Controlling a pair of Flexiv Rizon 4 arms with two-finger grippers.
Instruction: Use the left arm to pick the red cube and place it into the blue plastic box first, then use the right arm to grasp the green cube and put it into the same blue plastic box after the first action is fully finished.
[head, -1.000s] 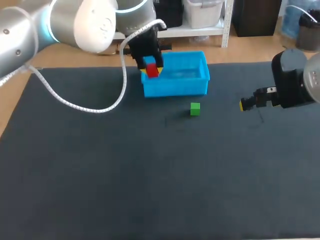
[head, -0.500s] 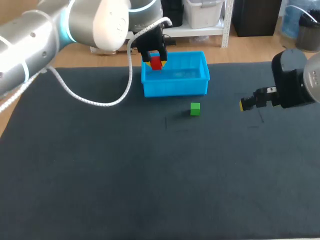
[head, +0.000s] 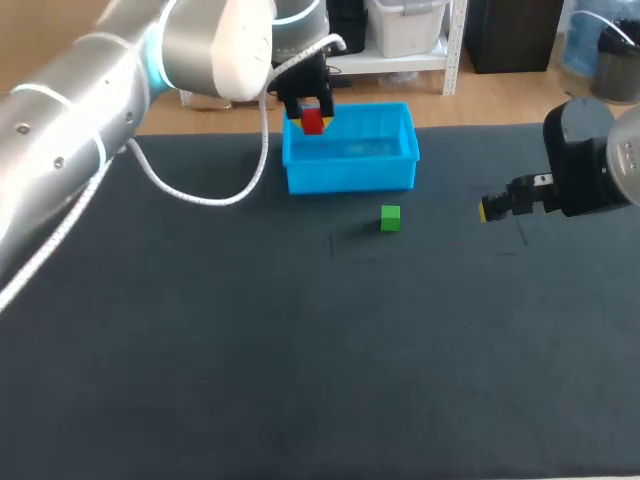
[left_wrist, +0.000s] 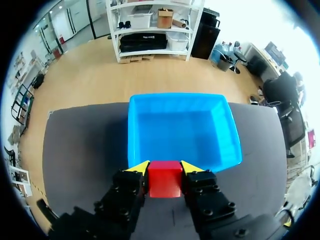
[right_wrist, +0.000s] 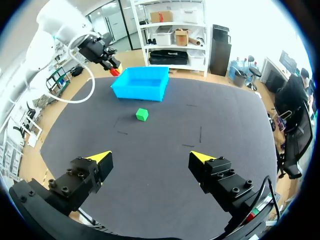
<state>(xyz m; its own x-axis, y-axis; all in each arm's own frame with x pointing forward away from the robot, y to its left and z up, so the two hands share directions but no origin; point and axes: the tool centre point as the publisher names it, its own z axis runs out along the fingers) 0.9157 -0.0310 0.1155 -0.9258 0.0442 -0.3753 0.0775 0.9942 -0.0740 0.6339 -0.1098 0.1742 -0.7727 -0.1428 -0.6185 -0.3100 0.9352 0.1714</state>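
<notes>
Two states: left gripper (left_wrist: 164, 169) clamps the red cube (left_wrist: 164, 184) above the blue box (left_wrist: 222, 131) rim; right gripper (right_wrist: 152, 157) gapes wide.

My table (head: 300, 380) is covered in a dark, matte sheet, with a few thin tick marks (right_wrist: 200, 134) on it ahead of my right jaws. Past the table's far edge, ahead of my left jaws, lies a light wooden floor (left_wrist: 95, 75). On it stands a white shelf unit (left_wrist: 192, 22) holding boxes (left_wrist: 165, 17) and a black bag (left_wrist: 145, 42), with a tall black cabinet (left_wrist: 206, 36) just beside it. Bright light washes out the room's far side.
</notes>
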